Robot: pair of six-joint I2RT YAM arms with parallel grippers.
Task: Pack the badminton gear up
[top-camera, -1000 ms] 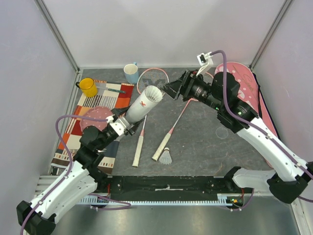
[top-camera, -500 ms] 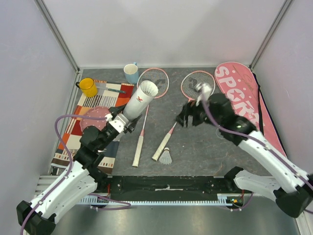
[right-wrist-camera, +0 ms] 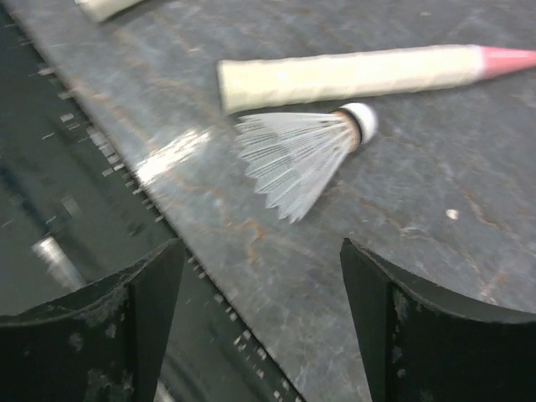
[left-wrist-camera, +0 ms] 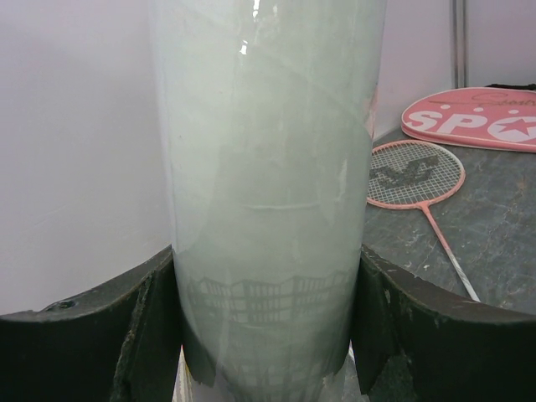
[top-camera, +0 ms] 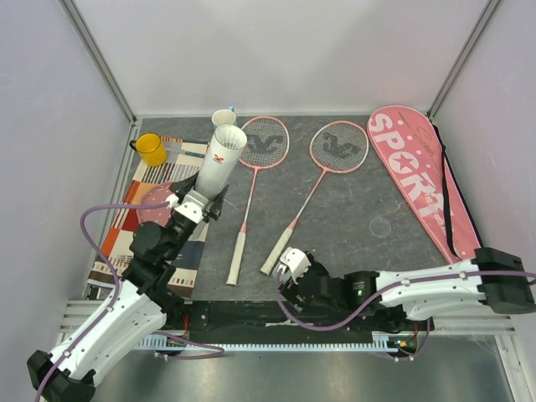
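Note:
My left gripper [top-camera: 198, 203] [left-wrist-camera: 266, 268] is shut on the lower end of the long white tube [top-camera: 218, 159] [left-wrist-camera: 268, 126], which tilts up toward the back with its open mouth on top. My right gripper [top-camera: 290, 270] [right-wrist-camera: 261, 251] is open and empty, low over the table's front edge. A white feathered shuttlecock [right-wrist-camera: 301, 155] lies just ahead of its jaws, next to a white racket handle [right-wrist-camera: 352, 74]. Two pink-framed rackets [top-camera: 262, 141] [top-camera: 338, 146] lie flat mid-table. The pink "SPORT" bag [top-camera: 416, 172] lies at the right.
A yellow mug [top-camera: 152, 149] and a blue mug [top-camera: 224, 116], partly behind the tube, stand at the back left. A striped mat [top-camera: 126, 222] lies under my left arm. The black base rail [top-camera: 251, 316] runs along the front edge.
My right arm has swung from high at the back down to the front edge, low by the shuttlecock. My left gripper has carried the tube left and raised it more upright.

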